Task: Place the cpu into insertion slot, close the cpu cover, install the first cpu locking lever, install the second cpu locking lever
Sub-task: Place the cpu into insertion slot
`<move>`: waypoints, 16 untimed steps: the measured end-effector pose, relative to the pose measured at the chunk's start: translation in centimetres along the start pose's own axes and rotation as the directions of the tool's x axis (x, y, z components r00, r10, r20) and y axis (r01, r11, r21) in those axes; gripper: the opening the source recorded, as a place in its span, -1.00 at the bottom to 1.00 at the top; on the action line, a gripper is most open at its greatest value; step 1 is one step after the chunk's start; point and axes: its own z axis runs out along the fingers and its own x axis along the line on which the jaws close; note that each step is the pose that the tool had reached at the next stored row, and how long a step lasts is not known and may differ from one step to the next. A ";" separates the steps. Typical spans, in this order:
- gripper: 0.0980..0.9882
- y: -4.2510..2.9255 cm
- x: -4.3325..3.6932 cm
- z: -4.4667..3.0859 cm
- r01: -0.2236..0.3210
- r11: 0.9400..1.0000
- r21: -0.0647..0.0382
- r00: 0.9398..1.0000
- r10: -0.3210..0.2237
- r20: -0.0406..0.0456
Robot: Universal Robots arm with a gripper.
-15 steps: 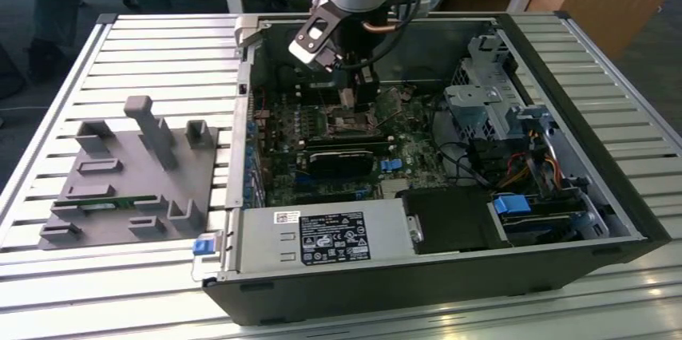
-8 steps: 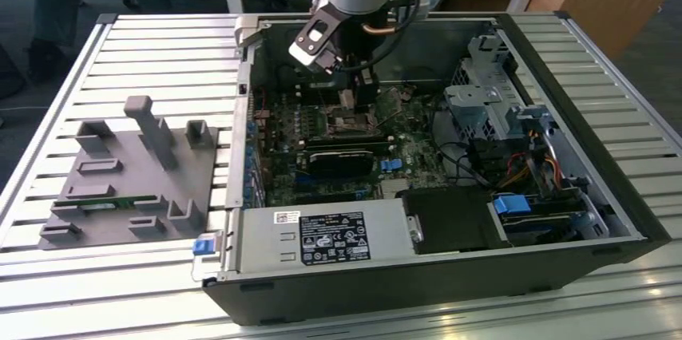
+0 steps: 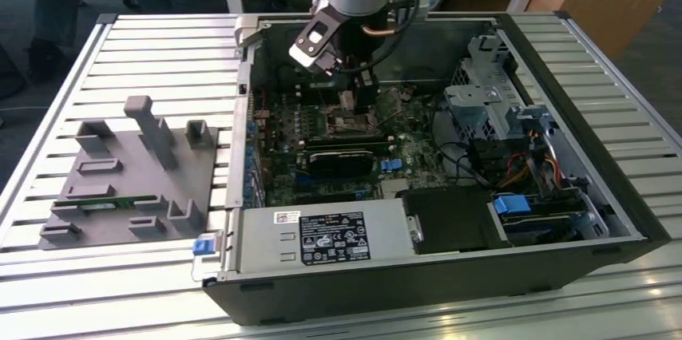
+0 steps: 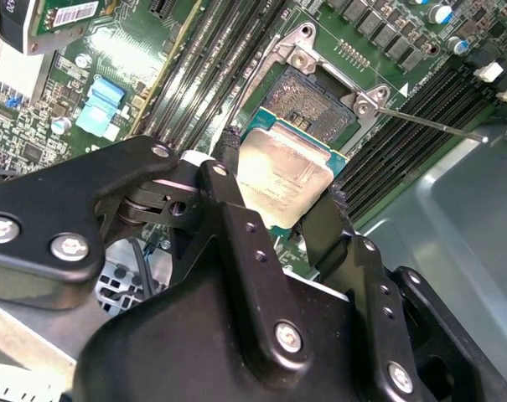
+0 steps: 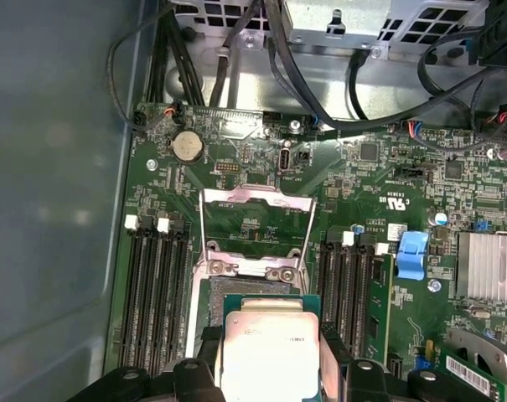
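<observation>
My gripper (image 4: 280, 188) is shut on the cpu (image 4: 282, 172), a flat square chip with a dull silver top, one black finger on each of two opposite edges. In the first wrist view the cpu (image 5: 270, 347) hangs just above the insertion slot (image 5: 245, 287) and covers most of it. The second wrist view shows the slot's dark pin field (image 4: 316, 96) bare beside the chip. The cpu cover (image 5: 253, 198), a silvery frame with a window, stands flipped open behind the slot. A thin locking lever (image 4: 429, 124) sticks out sideways, unlatched. In the exterior view the gripper (image 3: 357, 92) reaches down into the computer case.
Long black memory slots (image 5: 152, 293) flank the socket on both sides. A blue clip (image 5: 412, 254), a finned heatsink (image 5: 488, 264) and cables (image 5: 354, 92) lie nearby. The case walls (image 3: 576, 100) enclose the board. A grey fixture (image 3: 139, 172) sits on the table at the exterior view's left.
</observation>
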 end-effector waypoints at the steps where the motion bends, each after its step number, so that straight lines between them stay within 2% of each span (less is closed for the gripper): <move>1: 0.00 0.00 0.00 0.04 0.000 1.000 0.000 1.000 0.000 0.000; 16: 0.00 -0.03 -0.01 0.36 0.000 1.000 0.000 1.000 0.000 0.000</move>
